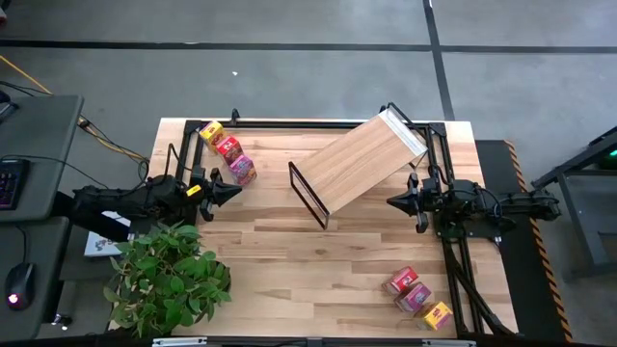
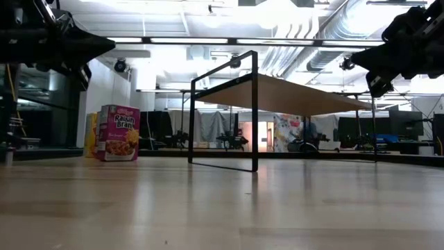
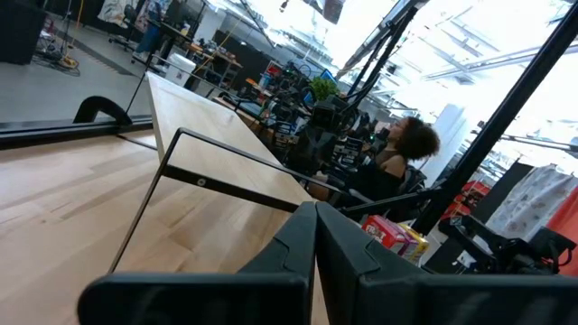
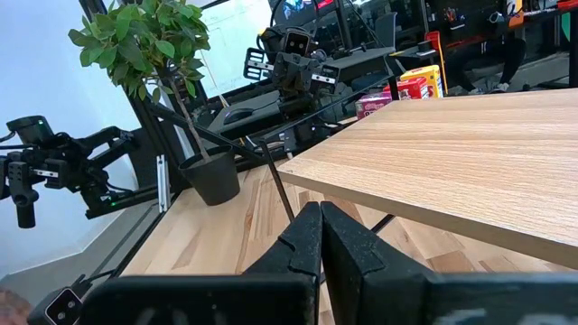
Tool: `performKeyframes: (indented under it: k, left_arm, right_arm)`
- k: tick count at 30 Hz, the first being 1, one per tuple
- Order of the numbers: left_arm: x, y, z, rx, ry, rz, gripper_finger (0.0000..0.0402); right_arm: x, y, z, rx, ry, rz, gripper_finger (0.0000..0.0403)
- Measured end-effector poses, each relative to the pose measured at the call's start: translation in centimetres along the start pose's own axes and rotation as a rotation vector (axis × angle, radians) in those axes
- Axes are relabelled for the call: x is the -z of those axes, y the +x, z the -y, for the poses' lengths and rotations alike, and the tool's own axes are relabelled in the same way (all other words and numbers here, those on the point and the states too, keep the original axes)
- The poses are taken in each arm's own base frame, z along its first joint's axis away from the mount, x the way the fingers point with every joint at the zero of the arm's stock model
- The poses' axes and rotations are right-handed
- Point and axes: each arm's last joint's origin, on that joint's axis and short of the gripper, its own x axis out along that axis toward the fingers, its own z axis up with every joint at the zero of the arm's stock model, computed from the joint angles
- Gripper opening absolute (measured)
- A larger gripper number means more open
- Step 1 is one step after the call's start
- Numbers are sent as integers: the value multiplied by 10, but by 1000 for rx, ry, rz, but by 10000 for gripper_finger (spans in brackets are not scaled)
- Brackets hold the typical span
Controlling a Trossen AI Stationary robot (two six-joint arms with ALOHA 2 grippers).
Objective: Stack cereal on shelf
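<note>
Shelf stands at an angle in the middle-rear of the bench, one black wire-frame end toward bench centre, the other end near the rear right corner; in the low view its board sits raised on the frame. Left end effector hovers at the left side of the bench, fingers pressed together with nothing between them, tip aimed at the shelf's near wire end, apart from it. Right end effector hovers at the right side, likewise closed and empty, tip just beside the shelf's long edge. Cereal in two groups of three: yellow, red and pink boxes in a row at the rear left, behind the left end effector; red, pink and yellow boxes at the front right, well apart from the right end effector. No box on the shelf. Potted plant at the front left corner.
</note>
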Motion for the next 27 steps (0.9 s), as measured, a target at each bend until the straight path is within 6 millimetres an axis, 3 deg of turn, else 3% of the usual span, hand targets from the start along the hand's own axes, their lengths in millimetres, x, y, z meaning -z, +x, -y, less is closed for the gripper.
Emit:
performKeyframes:
  k: [21, 27]
  left_arm:
    - [0, 0, 0, 0, 0, 0, 1]
    - [0, 0, 0, 0, 0, 0, 1]
  right_arm:
    - [0, 0, 0, 2, -1, 3, 0]
    - [-30, -4, -6, 4, 42, 333, 0]
